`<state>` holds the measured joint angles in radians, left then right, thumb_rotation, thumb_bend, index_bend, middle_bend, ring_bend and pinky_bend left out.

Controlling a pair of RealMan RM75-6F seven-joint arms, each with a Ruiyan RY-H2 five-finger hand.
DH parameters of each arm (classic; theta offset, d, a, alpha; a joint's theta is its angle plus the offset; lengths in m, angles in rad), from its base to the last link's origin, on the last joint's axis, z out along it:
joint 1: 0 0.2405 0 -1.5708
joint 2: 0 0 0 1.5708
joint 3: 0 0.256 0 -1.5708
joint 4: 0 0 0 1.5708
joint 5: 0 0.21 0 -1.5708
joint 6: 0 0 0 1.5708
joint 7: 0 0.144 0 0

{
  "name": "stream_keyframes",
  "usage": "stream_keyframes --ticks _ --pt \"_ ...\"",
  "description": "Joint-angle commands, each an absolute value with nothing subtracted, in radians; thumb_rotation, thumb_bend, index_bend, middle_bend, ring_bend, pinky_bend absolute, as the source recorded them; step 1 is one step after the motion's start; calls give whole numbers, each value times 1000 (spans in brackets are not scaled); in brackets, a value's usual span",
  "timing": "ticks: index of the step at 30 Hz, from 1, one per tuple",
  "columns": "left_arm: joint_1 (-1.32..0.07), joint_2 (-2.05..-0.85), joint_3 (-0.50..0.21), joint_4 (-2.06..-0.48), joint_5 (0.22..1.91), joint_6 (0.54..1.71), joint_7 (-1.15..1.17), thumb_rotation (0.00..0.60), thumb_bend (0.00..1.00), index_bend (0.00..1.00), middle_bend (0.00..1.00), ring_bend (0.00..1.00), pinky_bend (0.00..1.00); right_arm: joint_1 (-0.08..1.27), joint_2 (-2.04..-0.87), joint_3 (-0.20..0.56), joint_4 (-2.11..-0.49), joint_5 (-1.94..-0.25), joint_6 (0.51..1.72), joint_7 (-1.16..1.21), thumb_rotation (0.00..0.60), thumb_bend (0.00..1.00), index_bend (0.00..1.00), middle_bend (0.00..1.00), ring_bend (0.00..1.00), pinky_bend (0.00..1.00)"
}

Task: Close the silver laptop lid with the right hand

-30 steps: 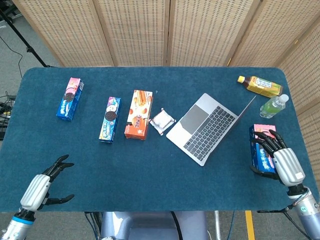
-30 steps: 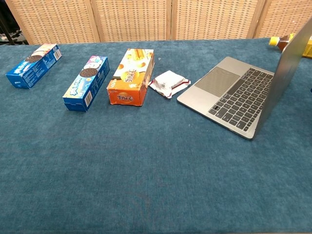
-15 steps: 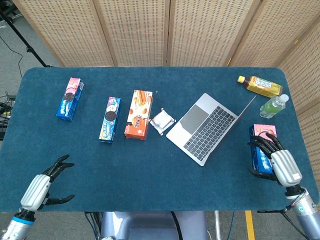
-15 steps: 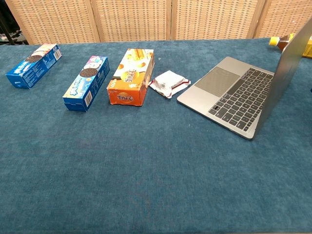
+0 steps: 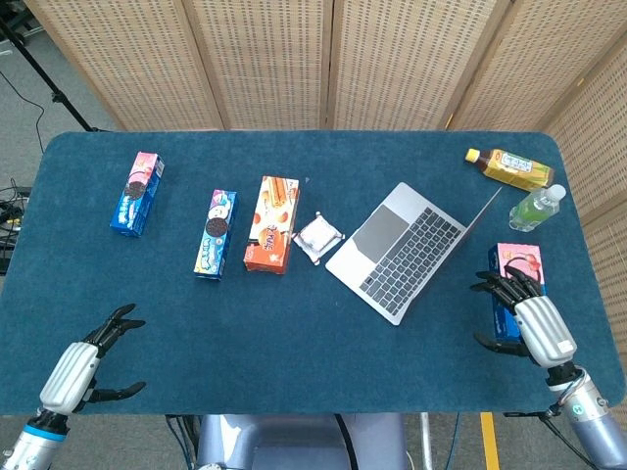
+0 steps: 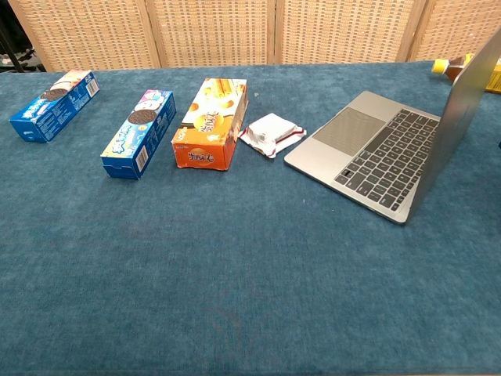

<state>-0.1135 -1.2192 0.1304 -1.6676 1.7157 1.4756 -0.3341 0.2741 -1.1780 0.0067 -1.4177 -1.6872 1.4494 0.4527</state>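
Note:
The silver laptop (image 5: pixel 402 249) (image 6: pixel 383 157) sits open right of the table's middle, its lid (image 6: pixel 463 100) standing up on the far right side. My right hand (image 5: pixel 529 321) hovers at the table's near right, its fingers spread and empty, over a blue and pink box (image 5: pixel 516 266), a short way right of the laptop's near corner. My left hand (image 5: pixel 83 364) hovers at the near left corner with its fingers apart, holding nothing. Neither hand appears in the chest view.
Left of the laptop lie a small white packet (image 5: pixel 318 236), an orange biscuit box (image 5: pixel 271 223) and two blue cookie boxes (image 5: pixel 216 233) (image 5: pixel 137 192). A yellow tea bottle (image 5: pixel 509 167) lies and a green bottle (image 5: pixel 537 208) stands behind the lid at the far right.
My right hand has drawn back toward the table's near edge and slightly left, uncovering more of the blue and pink box. The laptop and my left hand are unmoved.

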Motion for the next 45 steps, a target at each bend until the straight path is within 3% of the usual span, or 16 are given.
stream_keyframes --ticks 1,45 --pt "-111 -1218 131 -1666 1714 1479 -336 600 13 229 121 206 286 280 -1182 6 -1423 -1694 1445 446 600 219 253 191 256 87" --pt "-103 -1212 139 -1644 1719 1484 -358 600 12 229 121 206 286 383 -1216 17 -1530 -1712 1340 367 600 219 224 160 247 87"
